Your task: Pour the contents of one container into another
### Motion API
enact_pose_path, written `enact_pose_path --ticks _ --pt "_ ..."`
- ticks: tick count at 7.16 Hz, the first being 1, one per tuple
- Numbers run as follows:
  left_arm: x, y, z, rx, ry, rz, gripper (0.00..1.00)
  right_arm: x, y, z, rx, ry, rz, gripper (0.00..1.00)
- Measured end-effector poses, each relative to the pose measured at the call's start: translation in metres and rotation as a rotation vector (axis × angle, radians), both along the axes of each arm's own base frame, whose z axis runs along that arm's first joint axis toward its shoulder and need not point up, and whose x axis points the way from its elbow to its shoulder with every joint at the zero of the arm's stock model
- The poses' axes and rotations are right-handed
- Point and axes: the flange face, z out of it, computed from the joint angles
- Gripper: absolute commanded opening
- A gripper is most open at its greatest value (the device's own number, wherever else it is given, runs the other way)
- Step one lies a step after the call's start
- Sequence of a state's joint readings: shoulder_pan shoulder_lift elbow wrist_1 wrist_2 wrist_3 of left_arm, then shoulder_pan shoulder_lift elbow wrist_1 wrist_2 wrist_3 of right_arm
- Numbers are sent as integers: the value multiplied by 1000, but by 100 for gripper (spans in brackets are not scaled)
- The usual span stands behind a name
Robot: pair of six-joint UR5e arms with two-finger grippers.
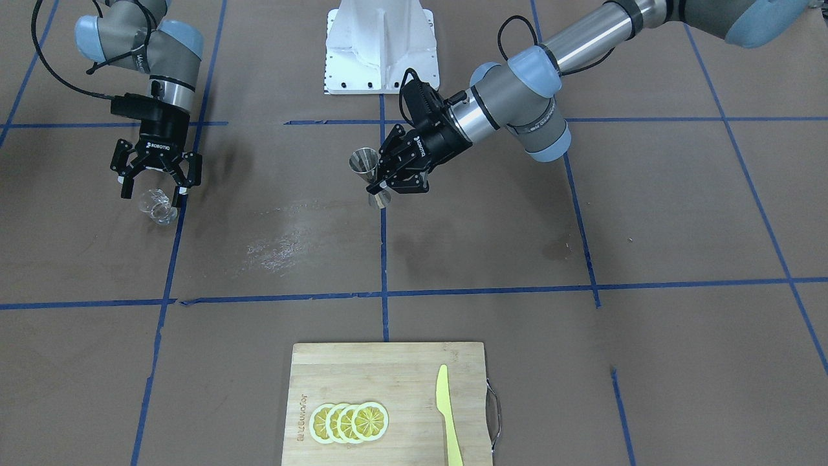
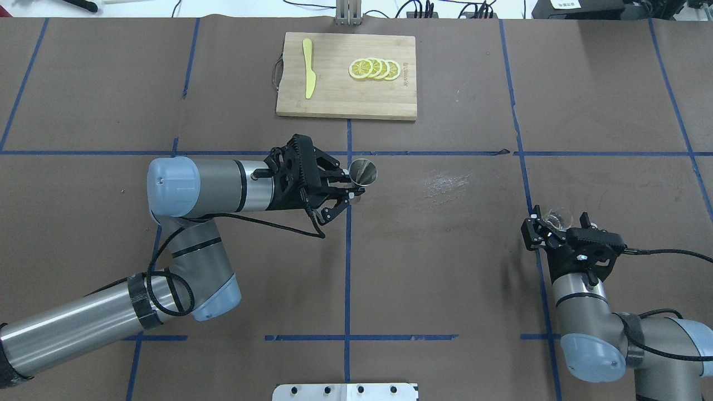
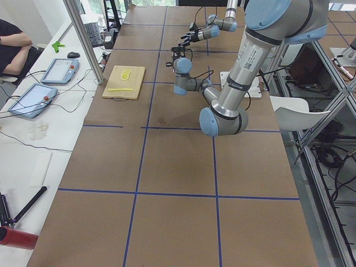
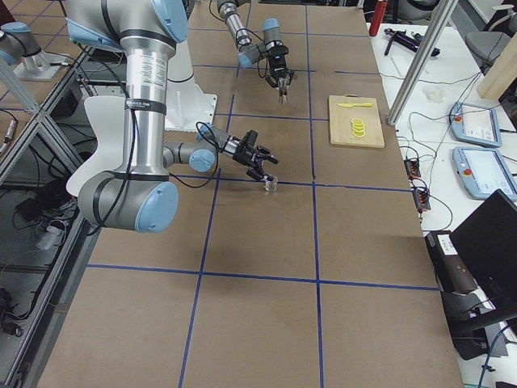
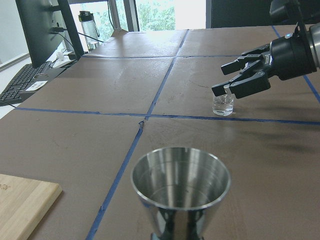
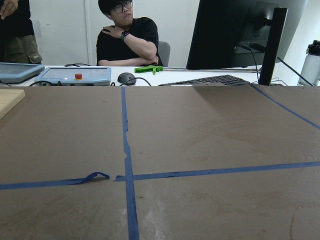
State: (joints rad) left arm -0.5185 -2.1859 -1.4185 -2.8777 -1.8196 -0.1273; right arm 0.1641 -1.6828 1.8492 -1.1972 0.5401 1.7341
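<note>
Jigger (image 5: 180, 185) sits right under the left wrist cam, upright and mouth up, and the bowl looks dry and empty from here. It's held by the left claw (image 2: 351, 188), clamped on its waist near the middle of the surface (image 1: 491, 233). Its foot is well off the surface.

Source side: the glass cup (image 5: 223, 104) stands upright on the surface over on the robot's right, well apart from the jigger. Over it hangs the right claw (image 1: 155, 189), fingers spread with the tips down near the rim, not gripping as far as I can see. Right wrist cam shows neither cup nor fingers, so no closer check. Can't tell if the cup has liquid in it; it's too clear and too small.

My read is that we're early: receiver in hand, source not yet picked up, nothing poured. What's left:
- close on the cup and lift it
- bring it across to the jigger
- tip it over the mouth

That mouth looks narrow next to the cup — alignment will matter.

Cutting board (image 1: 388, 375) with lemon slices (image 1: 349, 422) and knife (image 1: 447, 414) is across the surface from the robot — out of play.
</note>
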Motion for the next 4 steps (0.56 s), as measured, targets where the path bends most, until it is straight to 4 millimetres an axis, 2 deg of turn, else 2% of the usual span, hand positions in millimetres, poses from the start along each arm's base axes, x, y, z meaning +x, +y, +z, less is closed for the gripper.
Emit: enact_pose_path --ticks 2,4 --pt "0 0 1 -1 -1 0 0 -8 3 17 0 11 6 100" --pt "0 0 2 -1 -2 0 0 -13 5 28 -3 22 6 84"
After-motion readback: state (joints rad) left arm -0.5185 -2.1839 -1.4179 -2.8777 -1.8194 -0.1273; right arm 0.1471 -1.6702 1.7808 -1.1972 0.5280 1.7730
